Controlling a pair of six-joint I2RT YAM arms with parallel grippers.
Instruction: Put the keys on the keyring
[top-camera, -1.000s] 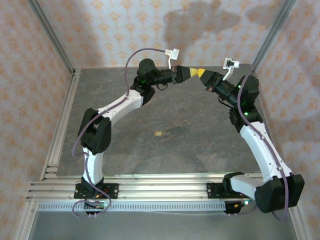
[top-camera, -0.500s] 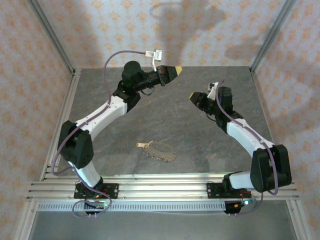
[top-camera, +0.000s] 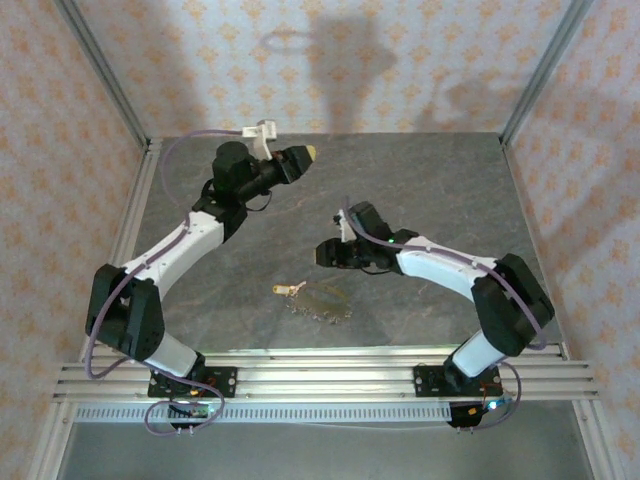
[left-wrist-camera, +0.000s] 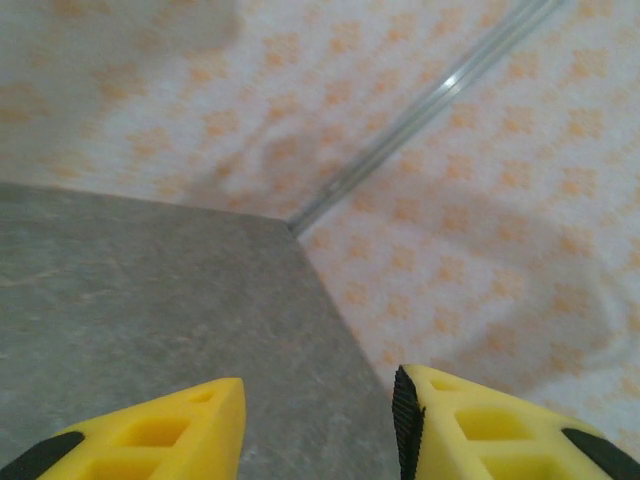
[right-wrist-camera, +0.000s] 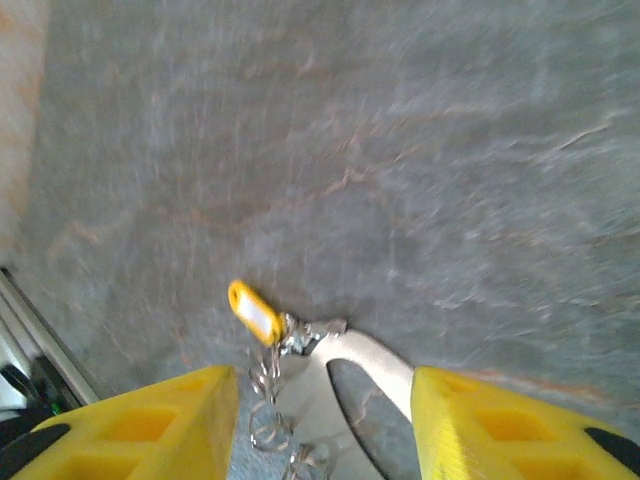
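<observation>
Two arms over grey stone-patterned table (top-camera: 430, 180). Left gripper (top-camera: 308, 153), yellow-tipped, near table's 12 o'clock edge, fingers parted, nothing between. Right gripper (top-camera: 322, 254) near centre, fingers spread wide, empty, at 12 o'clock of thin brownish-grey chain keyring (top-camera: 325, 306) lying flat on table. Tiny yellow plastic tag (top-camera: 290, 290) touching keyring's 10 o'clock end.

Overhead rear view, wrist views close, right shares keyring (top-camera: 322, 303)

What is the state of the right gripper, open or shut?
Open. The right gripper has its fingers apart, holding nothing; the keyring lies below.
</observation>
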